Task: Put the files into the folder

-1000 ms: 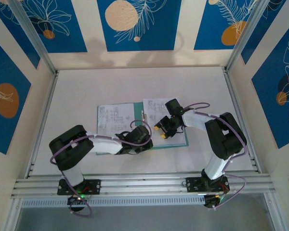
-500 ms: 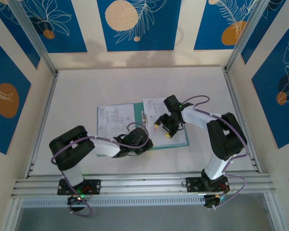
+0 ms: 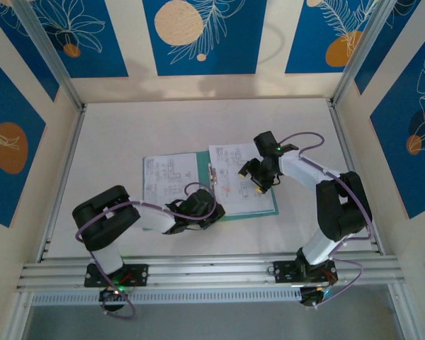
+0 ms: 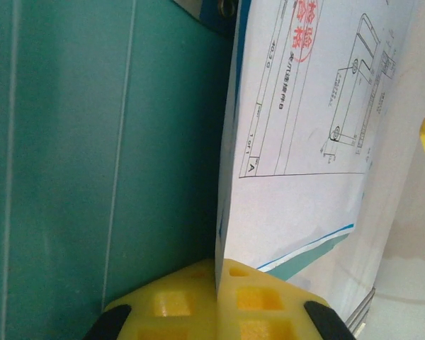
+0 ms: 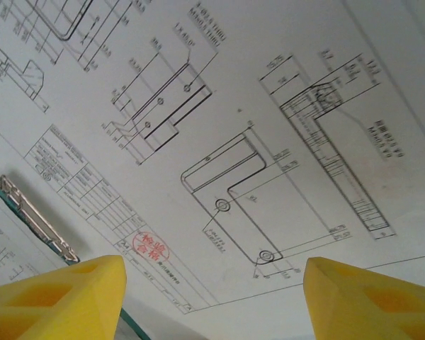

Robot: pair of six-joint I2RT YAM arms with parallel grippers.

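2 arms are both busy over the open folder (image 3: 205, 170), which lies flat in the middle of the table (image 3: 127, 127) with its teal inside facing up. The files (image 3: 230, 191) are on it. White drawing sheets sit on the right flap, just right of the metal clip (image 5: 39, 216) at the spine. 1 more printed sheet (image 3: 166, 177) lies on the left flap. In the left wrist view a thin sky-blue edge peeks out from under the white sheets.

The left arm (image 3: 106, 219) is folded up tight, elbow bunched near its base. Its forearm runs low to the right, and the wrist ends at the folder's near edge by the spine. The left gripper (image 4: 216, 297) has its yellow pads pressed together. The left edge of the white sheets runs straight into the seam between them, so it looks pinched on the paper there.

The right arm (image 3: 340, 205) rises from its base, then reaches far and left, with the wrist tipped down over the right flap. The right gripper (image 3: 251, 178) has its 2 yellow fingers spread wide with nothing between them. It hovers above the drawings, not touching as far as I can tell.
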